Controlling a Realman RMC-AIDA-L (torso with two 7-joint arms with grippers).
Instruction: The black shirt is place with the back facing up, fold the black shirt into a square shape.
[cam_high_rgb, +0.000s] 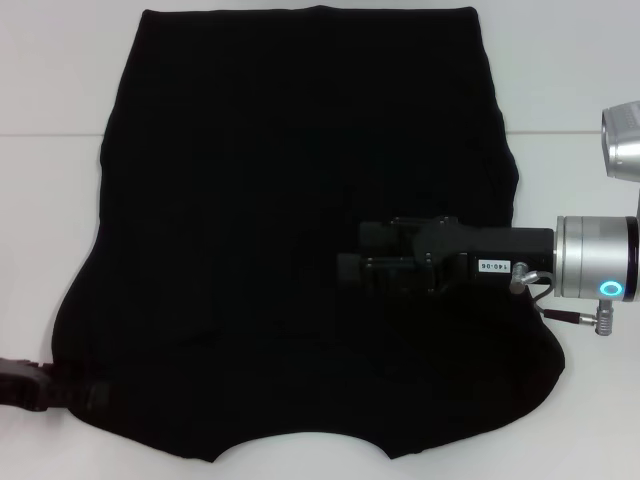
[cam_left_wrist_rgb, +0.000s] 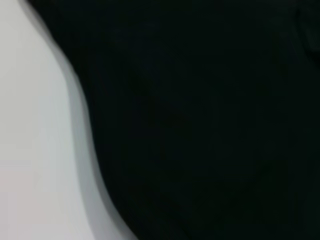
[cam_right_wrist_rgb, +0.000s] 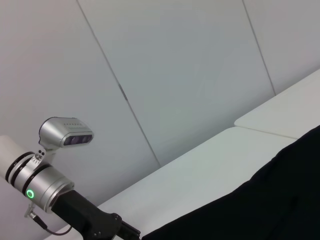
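Black shirt (cam_high_rgb: 290, 230): lies spread flat on the white table (cam_high_rgb: 50, 200), covering most of the middle of the head view; straight edge on the far side, curved and notched edge on the near side, sides bulging outward toward the near corners

Right gripper (cam_high_rgb: 350, 258): reaches in sideways from the right, over the shirt's right half, fingers pointing toward the middle of the cloth; black against black, but the fingers are open; I cannot tell whether they hold any fabric

Right arm: silver wrist section with a lit ring (cam_high_rgb: 609, 289) sits just past the shirt's right edge

Left gripper (cam_high_rgb: 40, 385): low at the shirt's near left corner, at the cloth's edge; finger spacing cannot be told, and contact with the fabric is unclear

Left wrist view: shirt (cam_left_wrist_rgb: 210, 120) fills most of the picture, its curved edge running against the table (cam_left_wrist_rgb: 30, 150)

Right wrist view: shirt edge (cam_right_wrist_rgb: 270, 205) on the table (cam_right_wrist_rgb: 210, 170), with the other arm's silver wrist (cam_right_wrist_rgb: 42, 182) farther off
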